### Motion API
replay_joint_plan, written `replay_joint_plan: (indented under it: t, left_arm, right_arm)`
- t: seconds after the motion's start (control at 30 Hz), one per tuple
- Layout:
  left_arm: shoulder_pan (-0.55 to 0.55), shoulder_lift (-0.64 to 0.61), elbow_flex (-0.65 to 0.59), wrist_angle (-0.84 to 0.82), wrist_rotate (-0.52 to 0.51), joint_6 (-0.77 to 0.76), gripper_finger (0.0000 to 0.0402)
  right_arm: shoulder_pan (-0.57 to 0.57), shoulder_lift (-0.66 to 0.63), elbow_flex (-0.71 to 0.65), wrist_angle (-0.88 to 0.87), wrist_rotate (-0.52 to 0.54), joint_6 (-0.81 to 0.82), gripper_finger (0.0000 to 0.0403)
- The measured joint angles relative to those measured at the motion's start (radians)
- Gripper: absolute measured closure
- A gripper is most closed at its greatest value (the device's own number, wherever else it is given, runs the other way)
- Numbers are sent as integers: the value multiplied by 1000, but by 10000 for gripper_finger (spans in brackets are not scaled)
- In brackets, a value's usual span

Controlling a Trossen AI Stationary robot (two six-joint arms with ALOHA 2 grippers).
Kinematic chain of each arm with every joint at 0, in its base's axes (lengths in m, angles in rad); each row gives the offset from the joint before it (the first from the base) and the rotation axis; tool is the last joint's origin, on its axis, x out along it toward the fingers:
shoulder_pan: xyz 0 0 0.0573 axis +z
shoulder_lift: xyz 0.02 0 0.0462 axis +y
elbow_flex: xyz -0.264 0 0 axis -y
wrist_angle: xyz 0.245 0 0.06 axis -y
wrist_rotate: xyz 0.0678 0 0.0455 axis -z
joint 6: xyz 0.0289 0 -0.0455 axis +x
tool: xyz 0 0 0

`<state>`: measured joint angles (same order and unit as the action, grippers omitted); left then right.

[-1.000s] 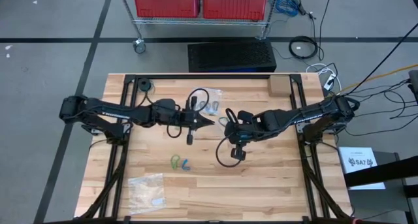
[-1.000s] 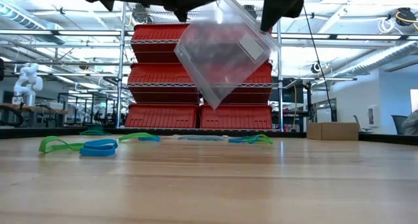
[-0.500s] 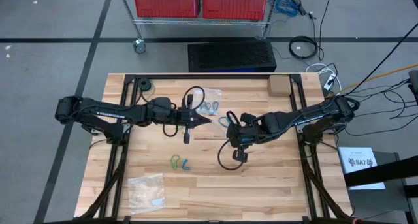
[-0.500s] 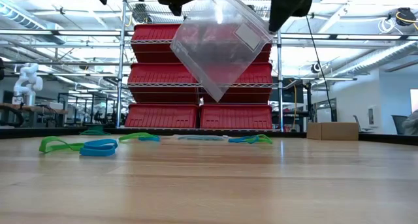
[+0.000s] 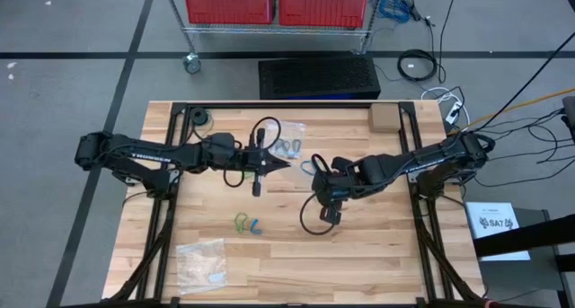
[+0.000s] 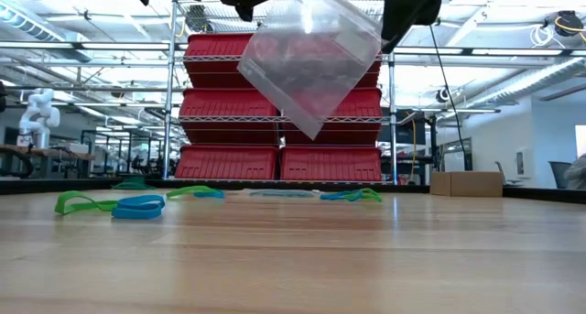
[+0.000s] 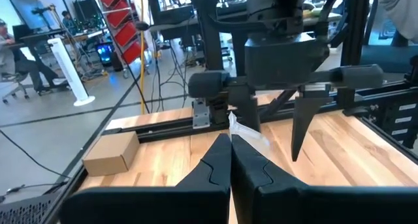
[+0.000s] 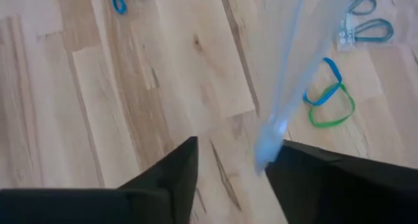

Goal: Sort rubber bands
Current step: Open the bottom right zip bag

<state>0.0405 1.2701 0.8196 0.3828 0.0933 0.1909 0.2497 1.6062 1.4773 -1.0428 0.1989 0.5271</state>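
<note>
wooden table (image 5: 359,245), rubber bands (image 5: 248,224), plastic bag (image 5: 201,263)

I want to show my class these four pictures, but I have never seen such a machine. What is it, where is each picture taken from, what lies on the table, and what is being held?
It is a robot with two dark arms working at a wooden table. One picture looks straight down, one looks level across the tabletop, and two come from cameras on the arms' wrists.

The left gripper is shut on a clear plastic bag, which hangs in the air. The right gripper is beside the bag's edge with its fingers apart, not gripping it.

On the table lie small blue and green rubber bands, a second clear bag near the front, and a small cardboard box at the back.
</note>
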Motion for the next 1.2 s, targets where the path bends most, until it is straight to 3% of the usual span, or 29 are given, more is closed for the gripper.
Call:
replay_joint_plan:
  t: [0.17,0.67,0.8,1.0,1.1,1.2]
  left_arm:
    - [0,0,0,-4,0,0,401]
    - [-1,2,-29,-38,0,-2,402]
    - [-1,2,-29,-50,0,-3,402]
    - [-1,12,-29,-104,-21,-7,402]
    - [-1,23,-29,-119,-23,-11,402]
    - [-1,25,-29,-135,-23,-19,402]
  right_arm:
    - [-8,-3,0,-4,2,-22,220]
    - [-65,-156,2,-85,44,-111,228]
    - [-53,-159,-52,-3,93,-176,261]
    - [-32,-157,-237,320,175,-289,384]
    - [-19,-157,-305,477,295,-297,391]
    - [-18,-157,-339,606,324,-317,397]
